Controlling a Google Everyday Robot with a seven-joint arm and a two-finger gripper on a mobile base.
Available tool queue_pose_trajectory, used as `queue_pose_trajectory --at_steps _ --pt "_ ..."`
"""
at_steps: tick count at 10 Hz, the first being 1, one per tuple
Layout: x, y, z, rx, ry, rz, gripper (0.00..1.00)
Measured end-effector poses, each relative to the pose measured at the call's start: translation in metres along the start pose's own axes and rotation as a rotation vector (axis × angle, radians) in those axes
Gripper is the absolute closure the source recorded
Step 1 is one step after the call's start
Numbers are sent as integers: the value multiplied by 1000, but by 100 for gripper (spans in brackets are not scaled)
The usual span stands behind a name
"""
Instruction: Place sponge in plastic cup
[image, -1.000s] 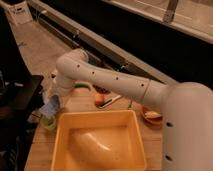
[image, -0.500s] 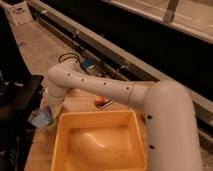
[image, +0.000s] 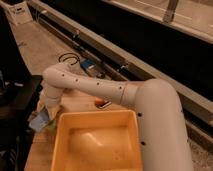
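One gripper (image: 46, 116), left of the yellow tub (image: 95, 145), jaws pressed together on the blue sponge (image: 39, 121). Sponge hangs tilted over the table's left edge, long axis running down-left.

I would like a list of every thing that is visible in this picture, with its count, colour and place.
Large yellow plastic tub: one, yellow, on the wooden table, bottom centre.
Flat blue sponge: one, blue, at the table's left edge beside the tub, at the gripper.
Light-green plastic cup: one, partly hidden between sponge and tub.
Small orange-red object: one, behind the tub.
Black cable: one, on the floor behind the table.
Wooden table: one, tan.
Robot arm: one, white, reaching left.
Gripper: one, shut, low at the tub's left corner.
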Motion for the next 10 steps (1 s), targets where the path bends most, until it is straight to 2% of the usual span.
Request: queue_pose_trajectory --at_steps 5,7,10 --pt "19 2 7 -44 15 43 100" --pt "31 3 12 -62 24 102 100" --pt "35 2 14 -76 31 134 100"
